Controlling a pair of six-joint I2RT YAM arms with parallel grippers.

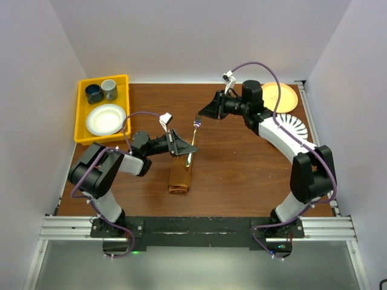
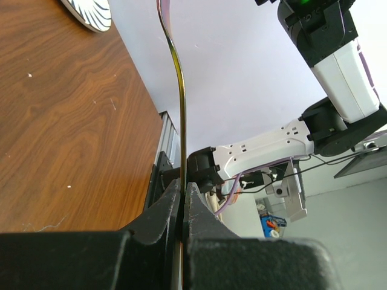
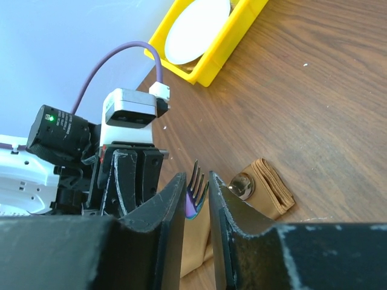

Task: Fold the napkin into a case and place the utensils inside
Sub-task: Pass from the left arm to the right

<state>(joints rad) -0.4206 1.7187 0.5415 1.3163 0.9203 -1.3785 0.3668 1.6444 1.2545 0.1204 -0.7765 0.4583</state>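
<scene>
Above wood table point(image 2: 72, 121), left hand point(image 2: 182, 202) clamps fork point(image 2: 182, 115).

The top camera, high behind the near edge of the bench point(image 1: 242, 181), looks down over all of it. The left wrist camera, close behind its end effector point(image 2: 183, 196), faces away from the yellow tray point(image 1: 80, 115). The right wrist camera faces it, sharing tray and napkin point(image 1: 180, 176) with the top view.

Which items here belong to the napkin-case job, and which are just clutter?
Job:
- folded napkin, spoon tip poking out of it
- fork, clamped in the left gripper
- right gripper, jaws apart at the fork's tines

Lying about:
- yellow tray holding dark cup, grey cup, white plate
- yellow plate
- striped plate
</scene>
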